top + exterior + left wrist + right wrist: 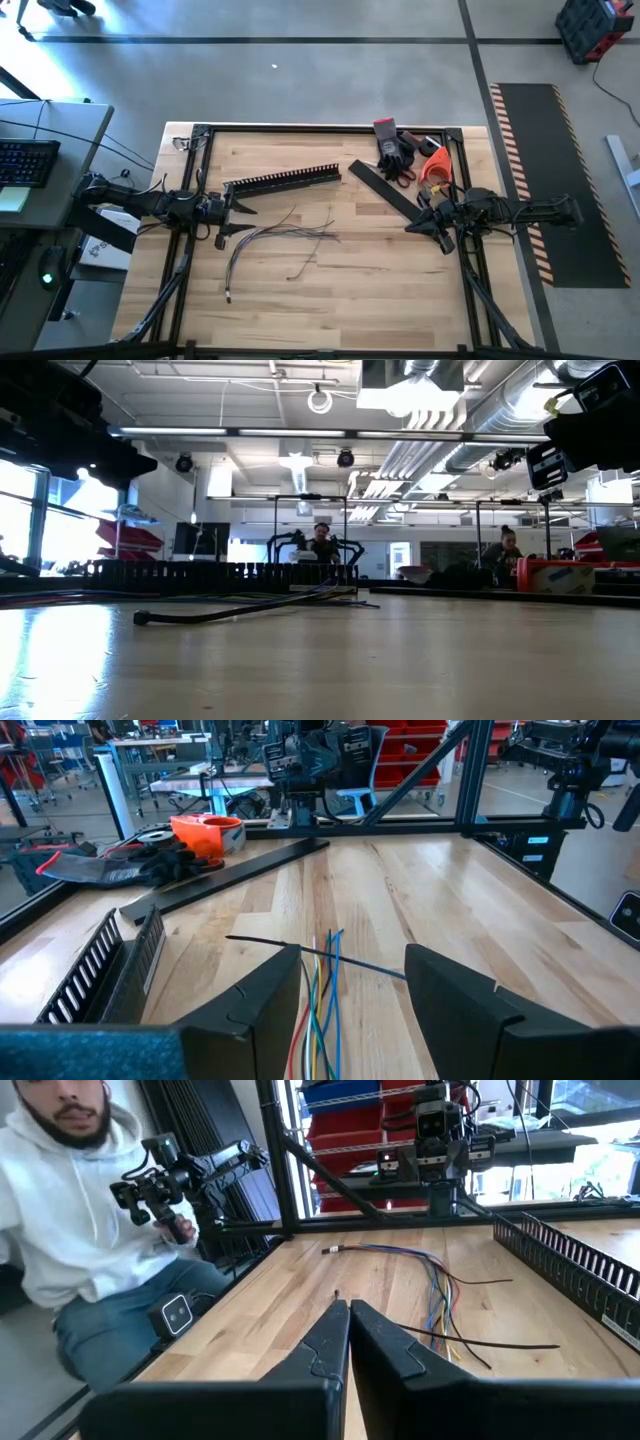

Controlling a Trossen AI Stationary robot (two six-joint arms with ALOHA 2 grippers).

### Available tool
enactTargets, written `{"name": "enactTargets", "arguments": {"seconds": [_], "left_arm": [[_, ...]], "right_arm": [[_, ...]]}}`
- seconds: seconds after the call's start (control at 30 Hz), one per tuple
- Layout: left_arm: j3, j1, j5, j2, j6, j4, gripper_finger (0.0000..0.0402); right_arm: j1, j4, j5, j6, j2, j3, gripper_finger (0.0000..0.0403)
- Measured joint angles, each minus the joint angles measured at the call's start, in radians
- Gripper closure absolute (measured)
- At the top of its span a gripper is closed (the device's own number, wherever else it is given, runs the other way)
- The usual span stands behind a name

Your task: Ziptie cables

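The cables (285,237) lie loose on the wooden table, dark wires with blue, green and yellow strands, one end gathered and the other splayed. In the low view the cables (230,611) lie flat on the table top. My left gripper (245,220) is open above and beside their bend. In the left wrist view my left gripper (350,960) has a finger on either side of the coloured strands (322,982), without visible touch. My right gripper (412,227) is shut over bare table to the cables' right. My right gripper (348,1308) points toward the cables (432,1278).
A black slotted rail (285,180) lies beyond the cables, and a flat black strip (385,190) lies slanted near my right gripper. Gloves (395,150) and an orange object (435,165) sit at the far right corner. A person in a white hoodie (60,1210) sits beside the table.
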Motion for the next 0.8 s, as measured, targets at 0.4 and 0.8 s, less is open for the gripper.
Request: {"name": "enactTargets", "arguments": {"seconds": [0.4,0.8], "left_arm": [[0.0,0.0,0.0,0.0,0.0,0.0,0.0238],[0.0,0.0,-0.026,0.0,-0.001,0.007,0.0238]], "right_arm": [[0.0,0.0,0.0,0.0,0.0,0.0,0.0403],[0.0,0.249,0.289,0.142,0.0,0.0,0.0403]]}}
